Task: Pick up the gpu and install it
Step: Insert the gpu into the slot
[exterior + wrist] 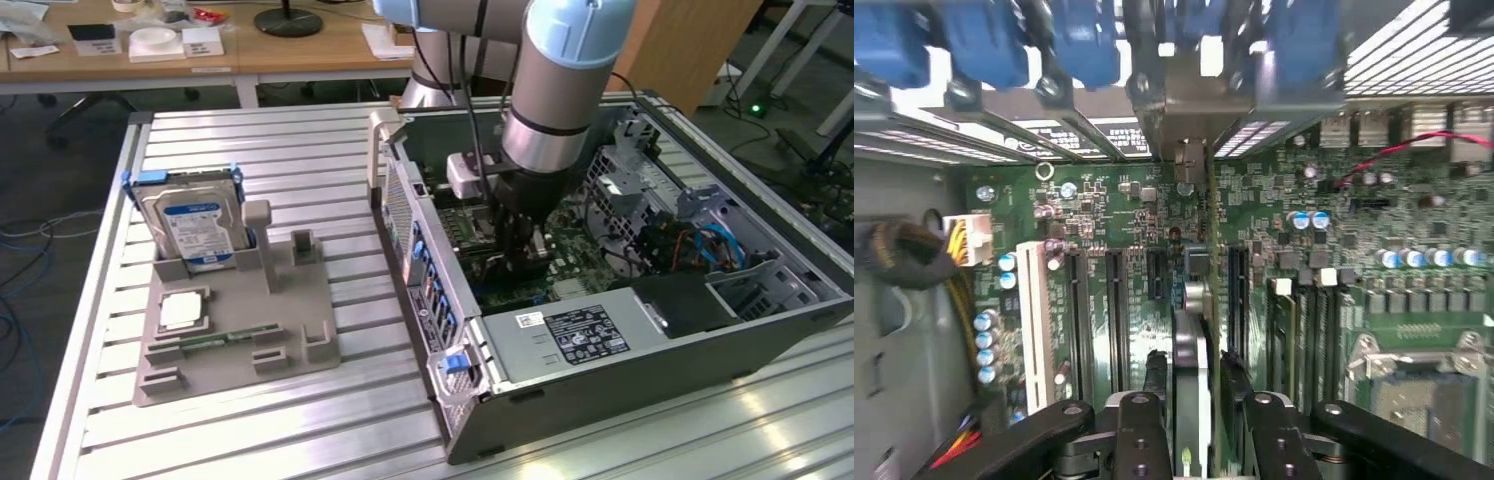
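The gpu is seen edge-on in the wrist view, a thin dark card standing upright in a slot of the green motherboard, its silver end bracket against the case's rear wall. My gripper straddles the card, and its black fingers are closed on it from each side. In the exterior view the gripper reaches straight down into the open computer case, and it hides the card.
On a grey fixture at the exterior view's left stand a silver hard drive, a small chip and a green memory stick. A power supply and blue cables crowd the case. Empty slots flank the card.
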